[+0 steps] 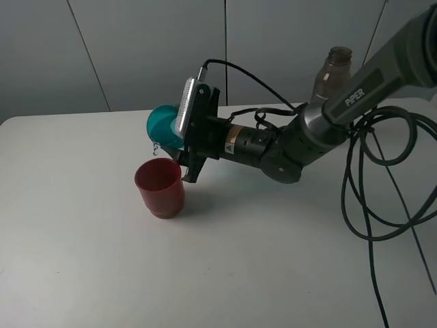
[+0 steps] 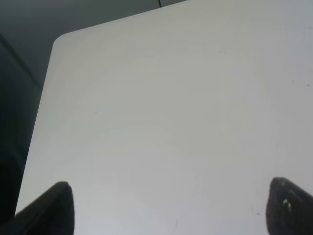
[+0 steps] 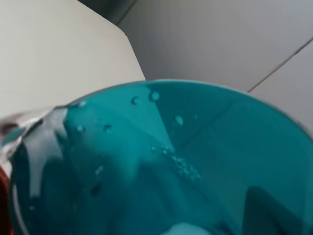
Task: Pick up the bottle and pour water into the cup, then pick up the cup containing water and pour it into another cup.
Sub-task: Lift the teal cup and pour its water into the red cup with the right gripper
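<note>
The right gripper (image 1: 179, 145) is closed around the teal cup (image 1: 162, 126), which is tipped on its side just above the red cup (image 1: 160, 188). Water (image 1: 156, 146) spills from its lip. The bottle (image 1: 332, 72) stands upright, well behind and to the right of the red cup. The left gripper (image 2: 166, 210) is spread wide and holds nothing.

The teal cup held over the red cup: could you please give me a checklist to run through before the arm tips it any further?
1. Grasp: right gripper shut on the tilted teal cup: ok.
2. Aim: the teal cup's lip is above the red cup's mouth: ok.
3. Red cup upright on the table: ok.
4. Water reaching the lip: ok; amount left: cannot tell.
5. Bottle upright behind the arm: ok; gap to the arm: cannot tell.
6. Left gripper open, holding nothing: ok.
</note>
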